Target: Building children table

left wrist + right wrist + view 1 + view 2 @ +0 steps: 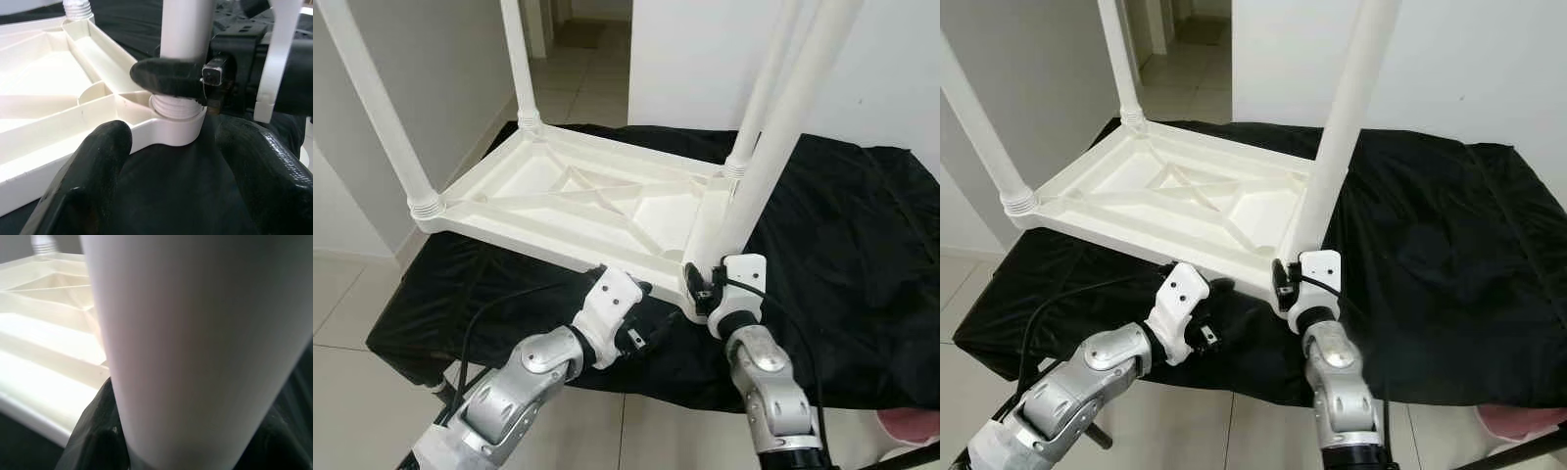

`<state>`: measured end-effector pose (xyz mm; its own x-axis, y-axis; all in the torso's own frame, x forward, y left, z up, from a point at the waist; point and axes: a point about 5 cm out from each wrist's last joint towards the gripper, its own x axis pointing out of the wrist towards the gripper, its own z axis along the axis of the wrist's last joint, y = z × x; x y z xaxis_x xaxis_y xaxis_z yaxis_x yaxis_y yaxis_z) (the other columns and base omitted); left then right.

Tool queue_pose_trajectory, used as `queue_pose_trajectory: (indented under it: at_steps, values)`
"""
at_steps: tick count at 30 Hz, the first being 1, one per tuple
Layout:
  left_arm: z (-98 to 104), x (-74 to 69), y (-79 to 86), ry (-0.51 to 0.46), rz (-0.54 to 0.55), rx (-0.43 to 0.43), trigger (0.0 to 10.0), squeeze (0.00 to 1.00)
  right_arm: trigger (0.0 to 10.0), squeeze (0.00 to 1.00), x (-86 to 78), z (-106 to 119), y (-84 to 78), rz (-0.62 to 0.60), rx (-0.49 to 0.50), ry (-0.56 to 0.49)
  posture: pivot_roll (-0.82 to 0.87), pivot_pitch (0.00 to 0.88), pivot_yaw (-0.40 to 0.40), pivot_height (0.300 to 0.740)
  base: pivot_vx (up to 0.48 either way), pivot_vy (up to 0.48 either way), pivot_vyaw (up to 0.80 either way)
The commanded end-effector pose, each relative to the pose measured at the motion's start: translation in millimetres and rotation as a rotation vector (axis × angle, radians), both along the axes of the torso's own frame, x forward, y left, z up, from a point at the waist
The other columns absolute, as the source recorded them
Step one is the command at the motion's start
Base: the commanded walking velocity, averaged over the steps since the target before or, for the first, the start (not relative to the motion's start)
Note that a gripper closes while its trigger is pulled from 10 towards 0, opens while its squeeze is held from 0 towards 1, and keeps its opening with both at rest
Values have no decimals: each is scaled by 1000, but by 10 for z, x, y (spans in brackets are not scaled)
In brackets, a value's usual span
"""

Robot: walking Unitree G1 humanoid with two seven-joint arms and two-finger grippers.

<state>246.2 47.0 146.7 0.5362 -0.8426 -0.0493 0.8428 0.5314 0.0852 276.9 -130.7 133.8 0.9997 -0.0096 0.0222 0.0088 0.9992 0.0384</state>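
Note:
A white plastic children's table top (587, 196) lies upside down on a black cloth, with several white legs standing up from its corners. My right gripper (701, 286) is shut on the near right leg (773, 157) just above its threaded base at the corner socket. The left wrist view shows one of its black fingers (168, 78) wrapped round that leg (188, 24), and the leg (195, 342) looms close in the right wrist view. My left gripper (651, 331) is open and holds nothing. It hovers over the cloth just in front of the same corner, its fingers (102, 161) spread.
The black cloth (862, 245) covers a low surface whose front edge lies under my arms. Tiled floor and a hallway (578, 59) lie beyond, with white walls on both sides. A pink object (911, 426) sits on the floor at the lower right.

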Motion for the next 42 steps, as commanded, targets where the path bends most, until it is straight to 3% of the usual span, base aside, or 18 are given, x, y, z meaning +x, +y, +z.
queue_pose_trajectory:
  at_steps: [1, 10, 11, 18, 19, 22, 23, 24, 26, 27, 28, 30, 31, 34, 38, 39, 41, 42]
  values:
    - [-64, -72, -21, 18, -131, 26, 10000, 0, 10000, 0, -78, -123, -38, -92, 36, 73, -58, 48, 11, 740, 0, 0, 0]
    - [-67, -90, -6, 24, -141, 32, 10000, 0, 10000, 0, -95, -30, -134, -63, 45, 25, -61, 55, 16, 740, 0, 0, 0]
    - [-66, -96, -7, 25, -142, 31, 10000, 0, 10000, 1000, -98, -16, -152, -53, 54, 14, -56, 53, 17, 740, 0, 0, 0]
    - [-73, -99, 31, 27, -141, 38, 10000, 0, 10000, 1000, -68, 51, -252, 107, 7, -33, -57, 47, 16, 740, 0, 0, 0]
    - [-72, -97, 28, 27, -141, 38, 10000, 0, 10000, 243, -47, 40, -288, 152, 3, -23, -57, 47, 16, 740, 0, 0, 0]
    - [-71, -96, 26, 26, -141, 38, 10000, 0, 10000, 243, -34, 33, -315, 184, 1, -16, -57, 47, 16, 740, 0, 0, 0]
    - [-70, -93, 19, 25, -142, 38, 10000, 0, 10000, 0, -10, 36, -336, 237, -18, -19, -60, 41, 15, 740, 0, 0, 0]
    - [-70, -93, 19, 25, -142, 38, 10000, 0, 10000, 0, -10, 36, -336, 237, -18, -19, -60, 41, 15, 740, 0, 0, 0]
    - [-72, -97, 0, 25, -146, 35, 10000, 0, 10000, 0, 49, 39, -326, 428, -81, -25, -61, 37, 17, 740, 0, 0, 0]
    - [-72, -97, 0, 25, -146, 35, 10000, 0, 10000, 0, 49, 39, -326, 428, -81, -25, -61, 37, 17, 740, 0, 0, 0]
    - [-73, -98, -7, 25, -149, 34, 10000, 0, 10000, 0, 76, 32, -303, 525, -94, -20, -64, 32, 22, 740, 0, 0, 0]
    - [-73, -98, -7, 25, -149, 34, 10000, 0, 10000, 0, 76, 32, -303, 525, -94, -20, -64, 32, 22, 740, 0, 0, 0]
    - [-73, -98, -13, 24, -152, 35, 10000, 0, 10000, 0, 109, 29, -274, 612, -125, -20, -63, 26, 24, 740, 0, 0, 0]
    - [-71, -86, -9, 23, -152, 36, 10000, 0, 10000, 0, 199, 30, -235, 704, -172, -14, -55, 15, 21, 740, 0, 0, 0]
    - [-69, -85, -8, 21, -151, 37, 10000, 0, 10000, 0, 248, 42, -237, 729, -201, -14, -55, 15, 21, 740, 0, 0, 0]
    - [-69, -81, -7, 20, -150, 37, 10000, 0, 4196, 0, 288, 48, -242, 745, -221, -9, -48, 7, 18, 740, 0, 0, 0]
    - [-69, -81, -7, 20, -150, 37, 10000, 0, 4196, 0, 288, 48, -242, 745, -221, -9, -48, 7, 18, 740, 0, 0, 0]
    - [-69, -84, -10, 19, -149, 37, 10000, 0, 0, 0, 326, 50, -265, 760, -242, -4, -47, 5, 15, 740, 0, 0, 0]
